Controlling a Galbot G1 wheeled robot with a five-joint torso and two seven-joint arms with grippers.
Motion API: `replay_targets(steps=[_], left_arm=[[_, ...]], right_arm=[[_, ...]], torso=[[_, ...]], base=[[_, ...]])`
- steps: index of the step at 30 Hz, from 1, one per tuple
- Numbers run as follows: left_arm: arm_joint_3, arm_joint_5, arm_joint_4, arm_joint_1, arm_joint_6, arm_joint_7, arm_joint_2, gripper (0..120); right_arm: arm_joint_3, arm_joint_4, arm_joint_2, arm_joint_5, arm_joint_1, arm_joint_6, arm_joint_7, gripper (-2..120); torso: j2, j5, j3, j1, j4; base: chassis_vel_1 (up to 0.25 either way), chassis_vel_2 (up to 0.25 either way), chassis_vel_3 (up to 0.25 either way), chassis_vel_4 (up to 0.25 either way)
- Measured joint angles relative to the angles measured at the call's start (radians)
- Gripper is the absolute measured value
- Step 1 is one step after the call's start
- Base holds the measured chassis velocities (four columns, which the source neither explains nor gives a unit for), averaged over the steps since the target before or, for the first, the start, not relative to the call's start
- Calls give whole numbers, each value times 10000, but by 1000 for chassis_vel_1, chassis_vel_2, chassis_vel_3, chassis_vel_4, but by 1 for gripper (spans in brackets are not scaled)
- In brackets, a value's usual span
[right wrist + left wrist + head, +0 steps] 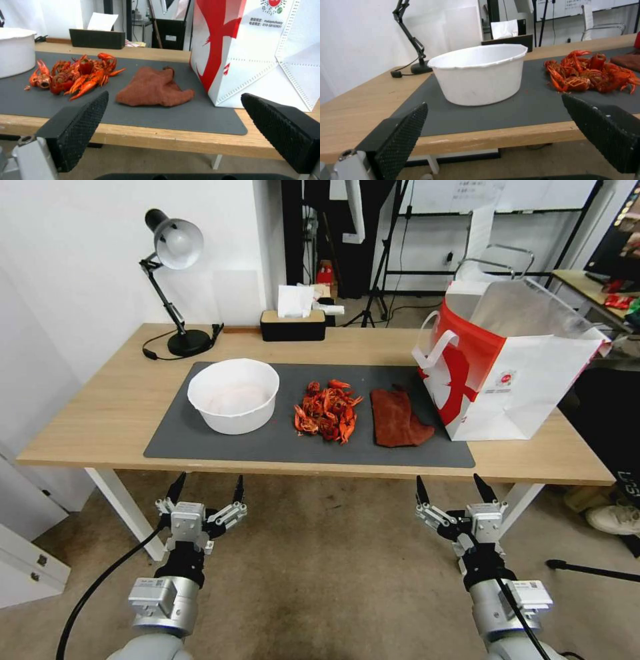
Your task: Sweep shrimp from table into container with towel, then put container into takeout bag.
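A pile of red-orange shrimp (328,411) (591,72) (73,74) lies mid-mat on the table (107,413). To its left stands the white container (233,395) (480,72), to its right lies the rust-brown towel (397,418) (154,87). The white and red takeout bag (507,373) (266,50) stands open at the mat's right end. My left gripper (207,487) (493,117) and right gripper (452,486) (175,112) are held open in front of the table's front edge, above the height of its top, holding nothing.
A black desk lamp (175,280) stands at the back left with its cord on the tabletop. A black tissue box (293,323) sits at the back middle. Bare wood lies left of the dark grey mat (267,443). A shoe (613,519) shows on the floor at the right.
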Motion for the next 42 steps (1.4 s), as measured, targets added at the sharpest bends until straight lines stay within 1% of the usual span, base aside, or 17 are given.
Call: replay_targets(steps=[23, 27, 28, 29, 30, 31, 33, 34, 35, 36, 37, 38, 39, 40, 41, 42], left_arm=[[0, 0, 0, 0, 0, 0, 0, 100], [3, -131, -26, -71, 58, -102, 92, 100], [6, -482, -127, -286, 276, -414, 334, 100], [10, -949, -288, -572, 571, -841, 677, 100], [10, -949, -288, -572, 571, -841, 677, 100], [15, -1246, -377, -744, 760, -1105, 890, 100], [32, -2165, -668, -1300, 1344, -1940, 1539, 100], [32, -2165, -668, -1300, 1344, -1940, 1539, 100], [40, -2728, -843, -1629, 1639, -2430, 1948, 100], [42, -2865, -901, -1675, 1535, -2479, 2092, 100], [74, -2942, -925, -1565, 1351, -2478, 2180, 100], [74, -2942, -925, -1565, 1351, -2478, 2180, 100], [127, -2937, -908, -1462, 1284, -2450, 2184, 100], [153, -2917, -885, -1427, 1256, -2429, 2176, 100], [221, -2846, -789, -1347, 1226, -2370, 2129, 100], [221, -2846, -789, -1347, 1226, -2370, 2129, 100]], right_arm=[[0, 0, 0, 0, 0, 0, 0, 100], [1, 8, -65, 108, 39, -67, 11, 100], [25, 60, -266, 396, 163, -282, 62, 100], [75, 161, -559, 838, 353, -621, 151, 100], [75, 161, -559, 838, 353, -621, 151, 100], [102, 208, -711, 1066, 447, -799, 199, 100], [188, 384, -1256, 1875, 795, -1405, 360, 100], [188, 384, -1256, 1875, 795, -1405, 360, 100], [249, 503, -1638, 2462, 1043, -1847, 475, 100], [282, 569, -1844, 2765, 1175, -2082, 536, 100], [324, 657, -2117, 3177, 1349, -2393, 617, 100], [324, 657, -2117, 3177, 1349, -2393, 617, 100], [367, 744, -2392, 3584, 1519, -2700, 698, 100], [388, 789, -2524, 3789, 1607, -2855, 738, 100], [442, 887, -2828, 4237, 1802, -3197, 828, 100], [442, 887, -2828, 4237, 1802, -3197, 828, 100]], torso=[[0, 0, 0, 0, 0], [0, 0, 1, -1, 0], [0, 0, 0, -1, 1], [0, 2, 0, -1, 0], [0, 2, 0, -1, 0], [0, -1, 0, 0, -1], [0, 0, 1, 0, 0], [0, 0, 1, 0, 0], [0, 2, 1, 0, -3], [0, 2, 1, 1, -8], [-1, 3, 1, 3, -3], [-1, 3, 1, 3, -3], [-1, 0, 1, 2, 3], [0, 1, 1, 2, 3], [0, -1, 1, 1, 6], [0, -1, 1, 1, 6]], base=[[0, 0, 0, 0], [0, 0, 0, 0], [0, 0, 0, 0], [0, 0, 0, 0], [0, 0, 0, 0], [0, 0, 0, 0], [0, 0, 0, 0], [0, 0, 0, 0], [0, 0, 0, 0], [0, 0, 0, 0], [0, 0, 0, 0], [0, 0, 0, 0], [0, 0, 0, 0], [0, 0, 0, 0], [0, 0, 0, 0], [0, 0, 0, 0]])
